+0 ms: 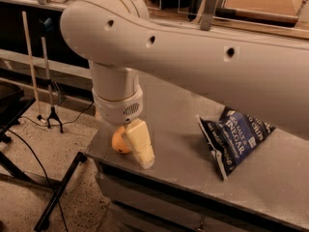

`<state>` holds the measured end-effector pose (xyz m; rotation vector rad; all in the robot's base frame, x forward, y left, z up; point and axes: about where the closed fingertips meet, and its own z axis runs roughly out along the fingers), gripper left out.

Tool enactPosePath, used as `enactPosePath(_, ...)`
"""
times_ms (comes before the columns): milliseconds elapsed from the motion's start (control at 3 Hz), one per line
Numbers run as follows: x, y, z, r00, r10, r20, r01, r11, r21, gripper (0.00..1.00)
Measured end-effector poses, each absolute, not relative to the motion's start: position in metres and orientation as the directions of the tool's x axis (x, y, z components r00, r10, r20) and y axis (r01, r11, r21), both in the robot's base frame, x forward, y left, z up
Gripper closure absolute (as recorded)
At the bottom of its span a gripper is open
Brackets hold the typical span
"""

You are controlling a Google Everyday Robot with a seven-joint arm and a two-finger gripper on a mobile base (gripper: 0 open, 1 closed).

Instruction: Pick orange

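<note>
At the near left corner of the tabletop (179,138), my hand (137,146) hangs down from the wrist. The orange (119,143) sits right against its left side, partly hidden behind it. The fruit is round, so no axis matters. What counts, I judge, is that it lies just left of the hand's visible part, close to the tabletop's left edge. The hand is open, not closed on it. The blue chip bag (236,137) lies well apart to the right, slightly farther back.
</note>
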<state>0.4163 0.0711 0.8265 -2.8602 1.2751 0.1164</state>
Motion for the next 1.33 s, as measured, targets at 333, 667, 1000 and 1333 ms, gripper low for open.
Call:
enactPosePath(333, 0.4166, 0.0737, 0.8254, 0.671, -0.738, -0.068, -0.739, -0.674, 0.024, 0.0)
enactPosePath(667, 0.417, 0.075, 0.8251, 0.672, -0.738, -0.068, -0.738, -0.674, 0.019, 0.15)
enactPosePath(1000, 0.4174, 0.0763, 0.8247, 0.672, -0.737, -0.069, -0.738, -0.675, 0.014, 0.38)
enactPosePath(1333, 0.4176, 0.0774, 0.8244, 0.673, -0.736, -0.069, -0.738, -0.675, 0.009, 0.61)
